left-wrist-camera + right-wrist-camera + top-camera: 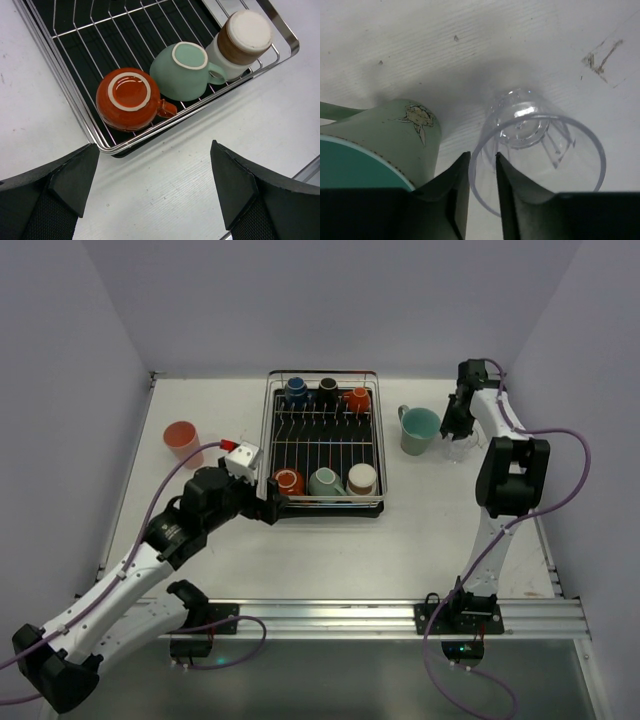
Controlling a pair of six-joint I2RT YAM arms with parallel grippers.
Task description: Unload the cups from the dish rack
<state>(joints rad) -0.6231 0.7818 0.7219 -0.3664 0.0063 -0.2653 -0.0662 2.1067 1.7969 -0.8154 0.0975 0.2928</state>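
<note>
Left side first: the left gripper (154, 150) is spread wide, hovering just off the near corner of the rack (325, 440), right by the upside-down orange cup (129, 97). I'd move over it, then drop down and pinch across its body, keeping off the wires. Over on the right, the right gripper (483, 165) sits narrow astride the rim of the clear cup (535, 135), beside the green mug (395, 130). It's opening, not pinching. I'd back off straight up so nothing tips.

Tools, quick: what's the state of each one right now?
Left tool: open wide, empty.
Right tool: jaws narrowly apart astride the clear cup rim; opening, not gripping.
</note>
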